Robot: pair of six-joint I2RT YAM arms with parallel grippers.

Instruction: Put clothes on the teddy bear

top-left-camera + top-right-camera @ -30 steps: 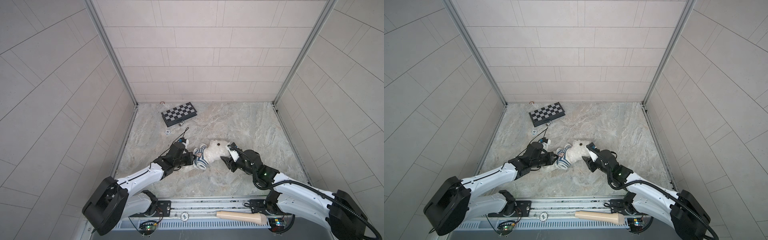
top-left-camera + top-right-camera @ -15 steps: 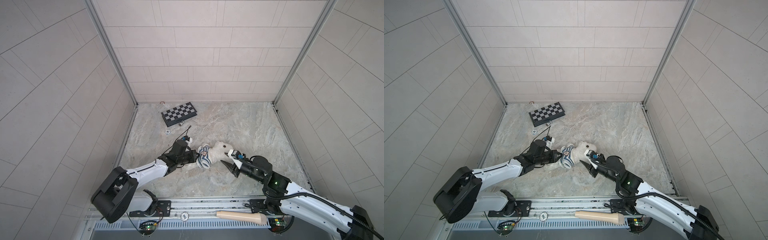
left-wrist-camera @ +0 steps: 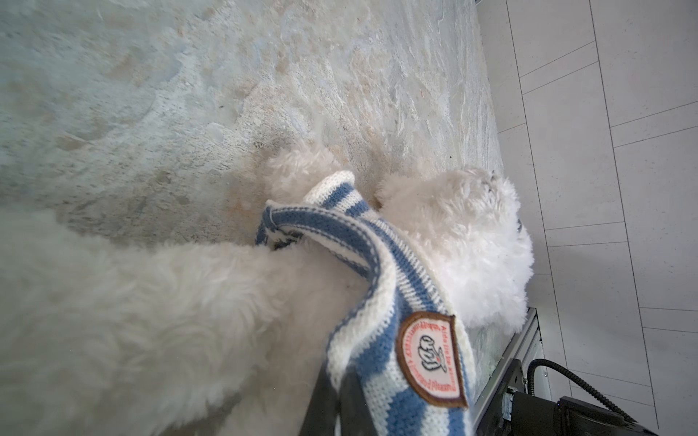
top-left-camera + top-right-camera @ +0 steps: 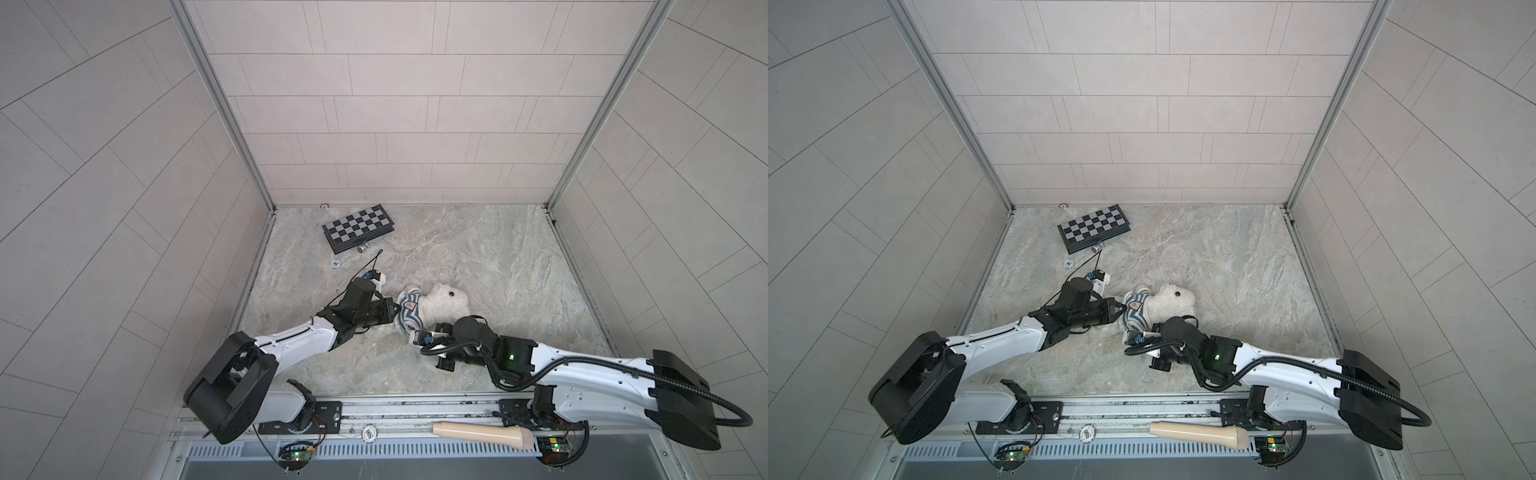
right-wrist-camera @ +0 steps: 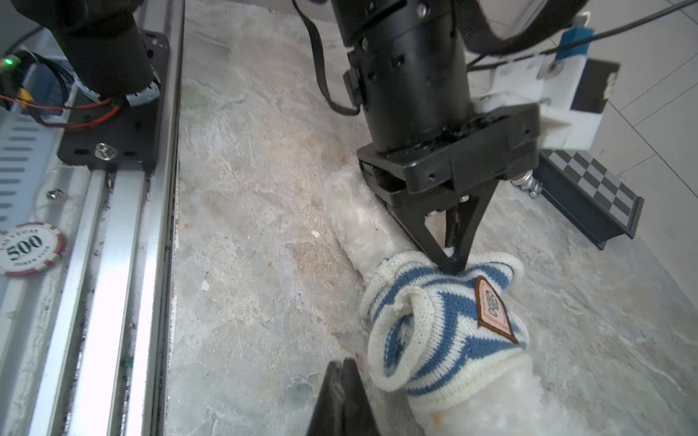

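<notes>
Because the left gripper point(image 5: 453, 261) pinches only the striped shirt point(image 5: 445, 339) bunched around the teddy bear point(image 4: 446, 301) at the bench's point(image 4: 478, 249) centre, a pull toward 9 o'clock may drag the bear. The right gripper point(image 5: 342, 381), closed empty at the shirt's 6 o'clock, restrains nothing.

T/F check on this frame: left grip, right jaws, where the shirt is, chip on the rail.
1. The left gripper pinches the striped shirt. True.
2. The right gripper is wide open. False: its jaws are shut, beside the shirt.
3. The shirt lies on the chessboard. False: it is bunched around the teddy bear; the chessboard sits apart, near the back wall.
4. A poker chip lies on the front rail. True.
</notes>
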